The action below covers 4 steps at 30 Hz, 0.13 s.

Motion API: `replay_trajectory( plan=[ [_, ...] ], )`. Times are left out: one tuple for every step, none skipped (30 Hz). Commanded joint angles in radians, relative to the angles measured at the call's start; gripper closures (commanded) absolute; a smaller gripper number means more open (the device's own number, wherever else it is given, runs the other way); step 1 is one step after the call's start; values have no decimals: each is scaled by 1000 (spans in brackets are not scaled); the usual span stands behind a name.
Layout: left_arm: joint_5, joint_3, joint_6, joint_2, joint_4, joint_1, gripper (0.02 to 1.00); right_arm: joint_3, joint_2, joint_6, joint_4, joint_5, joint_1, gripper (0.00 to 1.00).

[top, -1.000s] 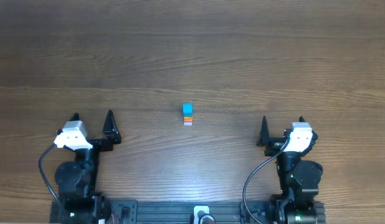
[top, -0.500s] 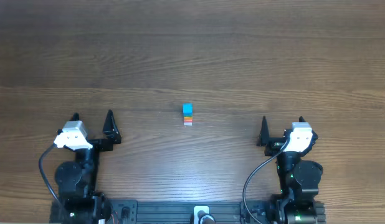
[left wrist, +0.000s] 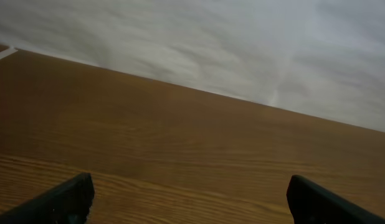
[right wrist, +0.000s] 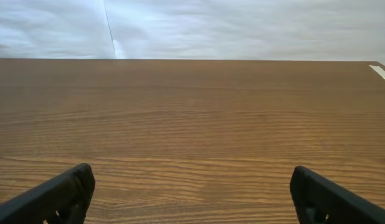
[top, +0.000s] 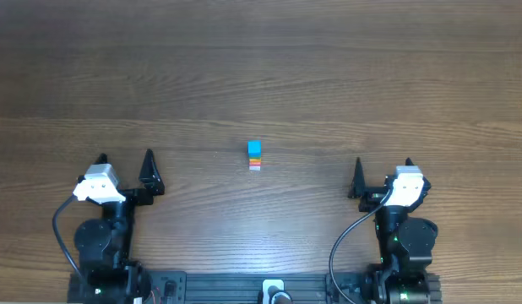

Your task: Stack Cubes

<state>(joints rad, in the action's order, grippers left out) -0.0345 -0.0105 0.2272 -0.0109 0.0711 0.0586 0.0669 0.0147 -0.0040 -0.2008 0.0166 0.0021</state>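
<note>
A small stack of cubes (top: 254, 155) stands upright in the middle of the wooden table, with a blue cube on top, an orange one under it and a pale one at the base. My left gripper (top: 125, 165) rests near its base at the lower left, open and holding nothing, well to the left of the stack. My right gripper (top: 382, 171) rests at the lower right, also open and holding nothing, well to the right of the stack. Each wrist view shows two dark fingertips (left wrist: 61, 199) (right wrist: 55, 198) spread wide over bare wood.
The wooden table (top: 261, 76) stretches wide around the stack. A pale wall (right wrist: 242, 25) rises beyond its far edge in the wrist views. The arm bases and a black rail (top: 261, 287) line the near edge.
</note>
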Motion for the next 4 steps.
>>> replay_trajectory(
  plan=[
    [-10, 5, -14, 5, 3, 5, 18, -8, -8, -5, 2, -8, -6, 9],
    [-10, 5, -14, 5, 3, 5, 18, -8, -8, -5, 2, -8, -6, 7],
    [-10, 5, -14, 5, 3, 5, 18, -8, -8, -5, 2, -8, -6, 9],
    [-10, 5, -14, 5, 3, 5, 18, -8, -8, -5, 2, -8, -6, 9]
  ],
)
